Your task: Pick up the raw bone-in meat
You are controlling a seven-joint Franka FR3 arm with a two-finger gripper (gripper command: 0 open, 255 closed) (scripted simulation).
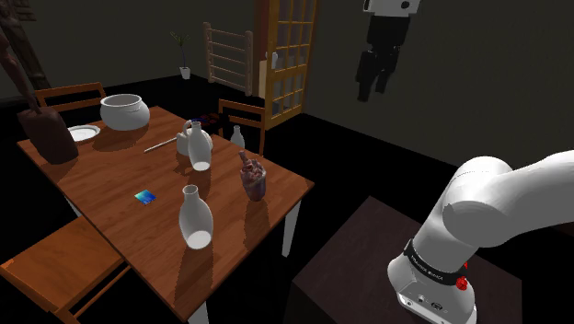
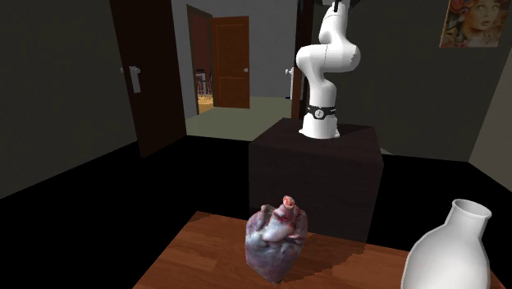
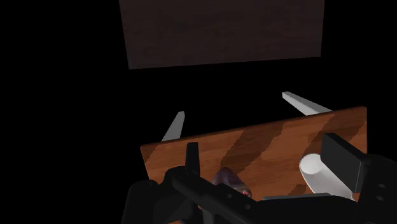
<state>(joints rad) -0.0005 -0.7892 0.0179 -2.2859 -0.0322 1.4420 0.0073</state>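
- Black gripper (image 1: 373, 90) hangs high in the air, well above the table, fingers pointing down; in the wrist view the gripper (image 3: 270, 153) has its two fingers (image 3: 192, 156) standing wide apart with nothing clasped.
- Between those parted fingers, far below and untouched, shows the raw bone-in meat (image 3: 229, 181).
- Purplish-red and mottled, the meat (image 1: 254, 177) stands upright on the wooden table (image 1: 120, 221), near the corner closest to the stand; a pale pink bone end pokes out of its top (image 2: 277, 238).
- White vase (image 1: 195, 219) stands near the meat on the shoulder view's left, apart from it; a white jug (image 1: 198, 145) and a small white bottle (image 1: 237, 138) stand farther along the table.
- Blue card (image 1: 144, 196) lies flat beside the vase.
- White bowl (image 1: 124, 112) and a white plate (image 1: 83, 133) sit at the table's far end.
- Dark brown stand (image 1: 368, 248) carries the white arm (image 1: 497, 207), with a black area between it and the table.
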